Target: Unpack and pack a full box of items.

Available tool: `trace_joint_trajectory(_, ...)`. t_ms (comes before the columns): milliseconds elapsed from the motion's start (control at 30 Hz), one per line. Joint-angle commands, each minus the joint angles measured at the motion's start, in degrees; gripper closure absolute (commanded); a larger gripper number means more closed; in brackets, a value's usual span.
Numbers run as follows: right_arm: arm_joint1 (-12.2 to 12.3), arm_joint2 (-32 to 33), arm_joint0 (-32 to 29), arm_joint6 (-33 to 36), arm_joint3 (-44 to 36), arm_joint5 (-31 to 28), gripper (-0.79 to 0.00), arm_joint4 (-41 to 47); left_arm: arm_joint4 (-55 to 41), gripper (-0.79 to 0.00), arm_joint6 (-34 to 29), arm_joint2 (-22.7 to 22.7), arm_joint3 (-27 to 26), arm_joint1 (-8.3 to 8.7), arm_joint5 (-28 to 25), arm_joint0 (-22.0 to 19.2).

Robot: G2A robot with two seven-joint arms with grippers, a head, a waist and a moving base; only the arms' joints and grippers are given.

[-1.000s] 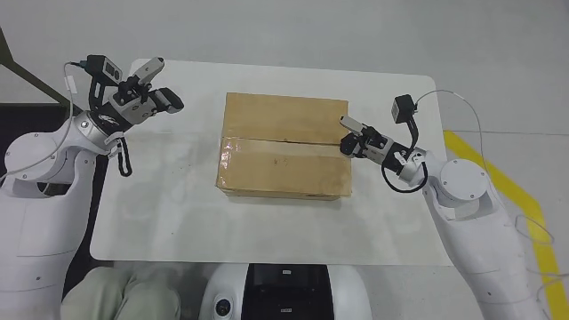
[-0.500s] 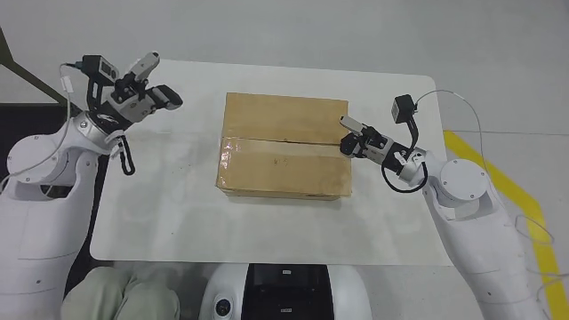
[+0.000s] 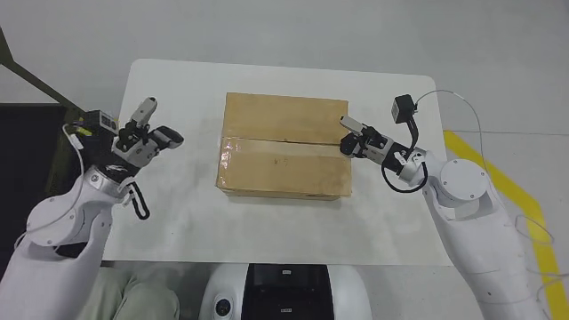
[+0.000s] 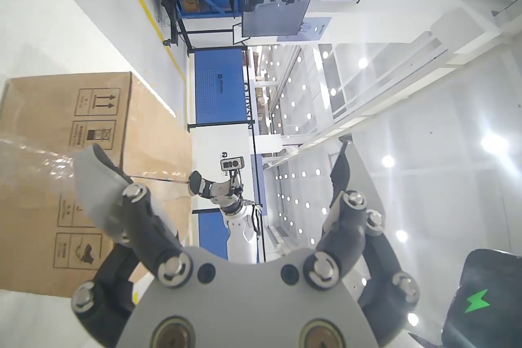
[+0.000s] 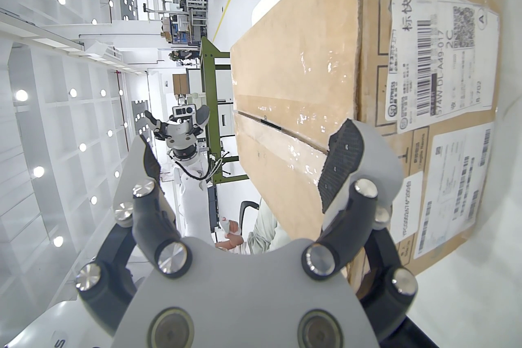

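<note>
Box (image 3: 284,147) shut & taped, mid table (image 3: 178,213), opening step prob in hand: right gripper (image 3: 349,138) spread at its end seam, left gripper (image 3: 162,123) spread, well away; next needs fingertip under flap/tape

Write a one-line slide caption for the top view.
Closed cardboard box on a white table, right pincer open at its seam end, left pincer open and apart from it.

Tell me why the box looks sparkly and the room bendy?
Top view: clear tape on the box glints at one end. Right wrist view: tape sparkles along the seam. Left wrist view: ceiling lamps glare; the wide lens curves straight lines.
</note>
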Motion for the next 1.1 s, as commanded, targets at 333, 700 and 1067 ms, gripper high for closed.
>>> trace_joint_trajectory(333,0.0,0.0,0.0,0.0,0.0,0.0,-0.785,0.0,4.1,-0.785,4.5,1.2,3.8,-1.27,-7.8,4.4)
trace_joint_trajectory(700,0.0,0.0,0.0,0.0,0.0,0.0,-0.785,0.0,3.8,-0.785,4.9,1.5,3.5,-1.34,-7.1,4.2)
trace_joint_trajectory(1067,0.0,0.0,0.0,0.0,0.0,0.0,-0.785,0.0,8.3,-0.785,9.8,9.2,7.1,-2.72,-7.5,4.5)
